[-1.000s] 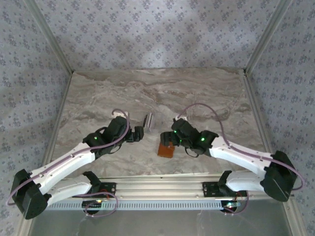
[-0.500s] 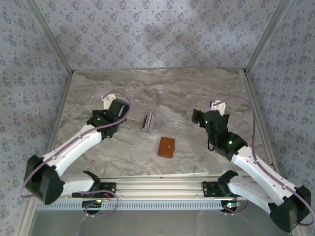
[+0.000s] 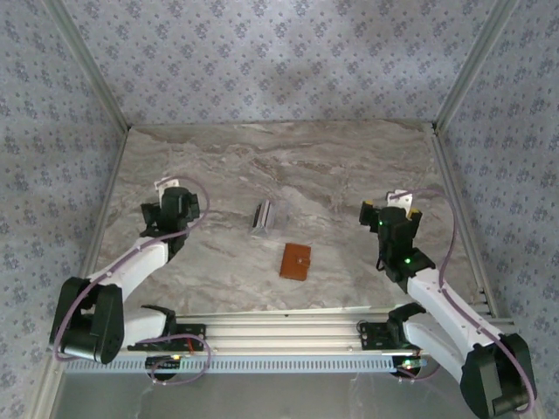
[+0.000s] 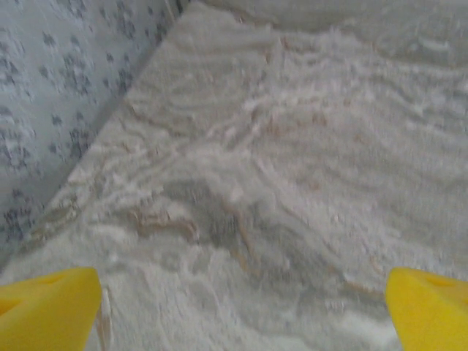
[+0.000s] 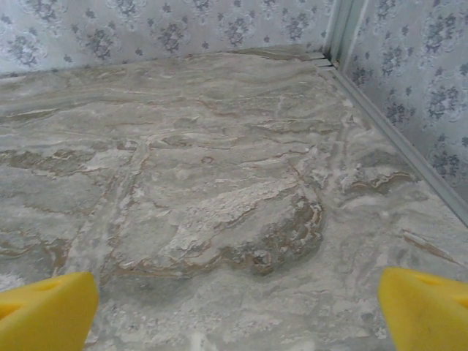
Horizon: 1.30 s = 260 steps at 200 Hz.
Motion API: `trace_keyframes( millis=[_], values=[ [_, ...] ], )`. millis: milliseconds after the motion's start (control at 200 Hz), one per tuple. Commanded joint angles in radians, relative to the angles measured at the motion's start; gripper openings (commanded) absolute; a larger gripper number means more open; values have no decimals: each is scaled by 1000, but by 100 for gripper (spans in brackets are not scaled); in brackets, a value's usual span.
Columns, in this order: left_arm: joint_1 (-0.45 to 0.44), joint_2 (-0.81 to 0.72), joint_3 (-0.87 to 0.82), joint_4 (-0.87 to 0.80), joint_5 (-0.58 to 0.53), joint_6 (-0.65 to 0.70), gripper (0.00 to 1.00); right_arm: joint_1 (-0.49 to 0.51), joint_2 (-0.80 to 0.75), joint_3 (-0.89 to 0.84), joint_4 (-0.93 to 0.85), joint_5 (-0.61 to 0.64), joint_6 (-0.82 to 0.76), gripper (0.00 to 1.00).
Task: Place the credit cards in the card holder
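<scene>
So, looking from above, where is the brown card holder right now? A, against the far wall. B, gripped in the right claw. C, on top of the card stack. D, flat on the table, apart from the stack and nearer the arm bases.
D: the card holder lies flat on the table, nearer the arm bases than the credit cards, with bare marble between them.

- We see a brown wallet (image 3: 295,261).
- The cards (image 3: 264,215) look pale grey, dark-edged.
- We find the table (image 3: 349,166) marbled grey and beige.
- The walls (image 3: 279,61) carry a blue-grey flower print.
- Left gripper (image 4: 241,311) and right gripper (image 5: 234,311) show us yellow pads (image 5: 420,307).
- The arms (image 3: 131,266) are white with black joints.
</scene>
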Motion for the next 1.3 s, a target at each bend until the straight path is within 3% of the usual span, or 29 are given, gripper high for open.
trace_keyframes(
  millis=[0, 150, 310, 380, 490, 560, 755, 894, 939, 984, 1059, 1294],
  values=[
    [14, 14, -33, 183, 10, 116, 100, -39, -33, -45, 66, 0, -39, 100],
    [18, 102, -94, 382, -78, 148, 100, -116, -30, -124, 152, 35, -61, 100],
    [43, 215, -128, 554, -134, 166, 100, -218, -20, -233, 334, -111, -83, 100],
    [46, 233, -110, 544, -108, 173, 100, -254, 10, -265, 436, -169, -86, 100],
    [80, 290, -108, 596, -144, 127, 100, -293, 171, -253, 594, -210, -121, 100],
    [101, 293, -80, 531, -99, 107, 100, -304, 307, -202, 653, -208, -167, 100],
    [129, 280, -115, 580, -3, 117, 100, -316, 503, -123, 768, -303, -210, 100],
    [184, 276, -139, 607, 220, 121, 100, -340, 679, -120, 925, -333, -196, 100],
    [207, 294, -149, 627, 292, 121, 100, -339, 681, -74, 845, -377, -215, 100],
    [227, 326, -195, 741, 277, 93, 100, -343, 671, -7, 693, -446, -231, 100],
    [232, 309, -173, 675, 298, 92, 100, -349, 675, -18, 727, -464, -237, 100],
    [227, 320, -181, 713, 291, 102, 100, -350, 677, -15, 724, -468, -237, 100]
  ],
)
